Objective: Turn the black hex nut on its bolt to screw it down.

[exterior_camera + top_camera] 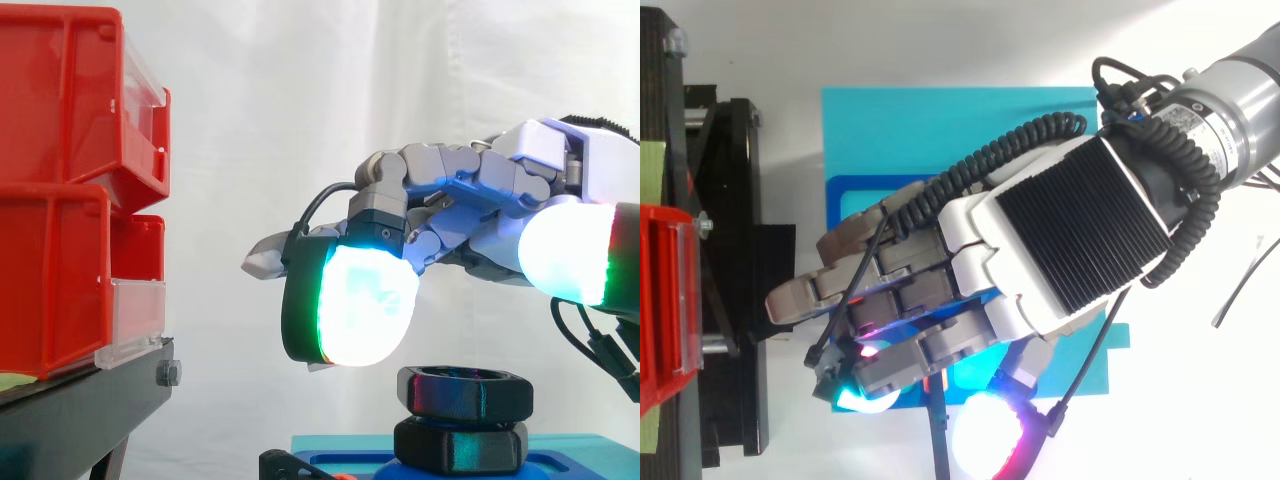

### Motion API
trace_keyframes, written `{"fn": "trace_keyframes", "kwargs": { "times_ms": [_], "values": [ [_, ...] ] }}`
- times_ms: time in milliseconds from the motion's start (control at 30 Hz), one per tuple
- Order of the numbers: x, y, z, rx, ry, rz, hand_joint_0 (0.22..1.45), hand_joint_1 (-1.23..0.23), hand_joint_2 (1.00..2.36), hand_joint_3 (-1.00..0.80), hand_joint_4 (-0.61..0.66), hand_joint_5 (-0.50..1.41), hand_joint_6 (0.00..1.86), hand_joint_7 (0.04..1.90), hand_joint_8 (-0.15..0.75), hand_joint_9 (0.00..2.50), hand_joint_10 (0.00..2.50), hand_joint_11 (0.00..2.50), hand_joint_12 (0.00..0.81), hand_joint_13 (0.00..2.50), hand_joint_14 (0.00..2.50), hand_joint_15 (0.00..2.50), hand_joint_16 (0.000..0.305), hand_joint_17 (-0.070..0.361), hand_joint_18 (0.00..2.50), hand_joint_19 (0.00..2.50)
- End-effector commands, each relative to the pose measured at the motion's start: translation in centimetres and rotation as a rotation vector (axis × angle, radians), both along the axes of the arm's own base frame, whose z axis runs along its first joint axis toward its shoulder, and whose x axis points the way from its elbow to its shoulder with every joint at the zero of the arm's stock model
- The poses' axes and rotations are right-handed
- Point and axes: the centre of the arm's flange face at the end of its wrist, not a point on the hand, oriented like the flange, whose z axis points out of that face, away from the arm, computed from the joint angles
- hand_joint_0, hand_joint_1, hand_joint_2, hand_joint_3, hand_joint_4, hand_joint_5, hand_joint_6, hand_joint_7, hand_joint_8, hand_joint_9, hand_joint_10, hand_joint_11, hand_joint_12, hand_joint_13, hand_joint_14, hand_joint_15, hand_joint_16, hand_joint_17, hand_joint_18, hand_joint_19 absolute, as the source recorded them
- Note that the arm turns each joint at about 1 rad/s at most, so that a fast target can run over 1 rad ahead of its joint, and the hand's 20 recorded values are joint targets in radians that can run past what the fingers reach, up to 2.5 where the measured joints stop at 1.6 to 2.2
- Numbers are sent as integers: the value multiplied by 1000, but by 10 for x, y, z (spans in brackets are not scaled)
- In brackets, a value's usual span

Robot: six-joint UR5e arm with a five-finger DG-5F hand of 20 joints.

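Observation:
The black hex nut sits at the top of its bolt, above a second black hex piece on the blue base plate. My hand hovers just over the nut, coming in from the right, with its fingers relaxed and spread and nothing held. One glowing white-cyan fingertip hangs at the nut's upper left. Another glowing pad is up at the right. From above, my hand covers the nut.
Red bins stand stacked on a black stand at the left, with clear front flaps facing my hand. The stand's black frame lies beside the blue plate's left edge. A white curtain hangs behind.

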Motion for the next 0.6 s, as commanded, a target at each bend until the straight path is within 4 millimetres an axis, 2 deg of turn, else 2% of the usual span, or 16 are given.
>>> {"fn": "trace_keyframes", "kwargs": {
  "times_ms": [0, 433, 567],
  "values": [
    [0, -2, 0, 0, 0, -2, 530, -254, 1000, -500, 208, -35, 508, 1244, 290, 755, 9, 326, 286, 356, 4, 89, 46, 104, 427, 523],
    [-3, -11, -3, -6, 13, -2, 530, -253, 1000, -500, 232, -45, 501, 1186, 290, 740, 12, 324, 290, 358, 3, 85, 46, 104, 421, 524],
    [-1, -13, -20, -7, 26, -4, 529, -251, 1000, -500, 232, -47, 501, 1178, 291, 743, 10, 326, 289, 362, 4, 89, 46, 104, 422, 523]
  ]
}}
